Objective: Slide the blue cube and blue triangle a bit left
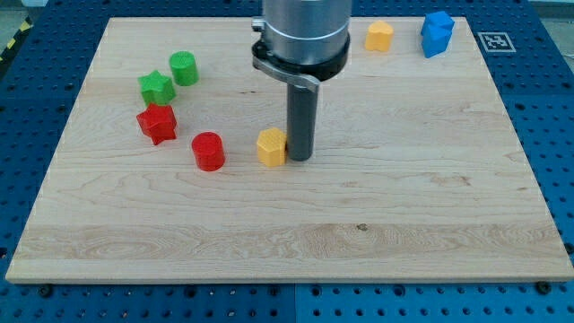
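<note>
Small blue plastic blocks [437, 33] seen at wooden board's [404, 206] top right corner, touching; cube and triangle not clearly separable. Judged light, rigid, easily slid, prone to turning; best pushed from right faces. My tip [300, 159] holds nothing, set against yellow hexagonal block [271, 146], well apart from blues

Bright, even overhead light; sharp focus throughout, soft short shadows under the blocks, faint sheen on the wooden board [404, 206].
</note>
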`<state>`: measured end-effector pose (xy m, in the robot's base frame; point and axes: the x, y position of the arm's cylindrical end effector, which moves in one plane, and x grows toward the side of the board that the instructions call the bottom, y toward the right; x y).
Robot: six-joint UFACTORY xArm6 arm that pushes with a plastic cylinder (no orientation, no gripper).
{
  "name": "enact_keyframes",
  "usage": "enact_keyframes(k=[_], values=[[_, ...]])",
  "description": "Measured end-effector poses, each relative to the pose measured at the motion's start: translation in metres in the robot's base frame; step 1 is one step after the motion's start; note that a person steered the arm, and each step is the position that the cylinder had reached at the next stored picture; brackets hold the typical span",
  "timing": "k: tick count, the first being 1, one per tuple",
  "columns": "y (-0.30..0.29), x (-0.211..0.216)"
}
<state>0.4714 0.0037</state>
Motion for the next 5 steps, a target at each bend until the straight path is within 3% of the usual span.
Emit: enact_keyframes(k=[1,5], values=[[-0.008,0.006],[0.226,0.008]])
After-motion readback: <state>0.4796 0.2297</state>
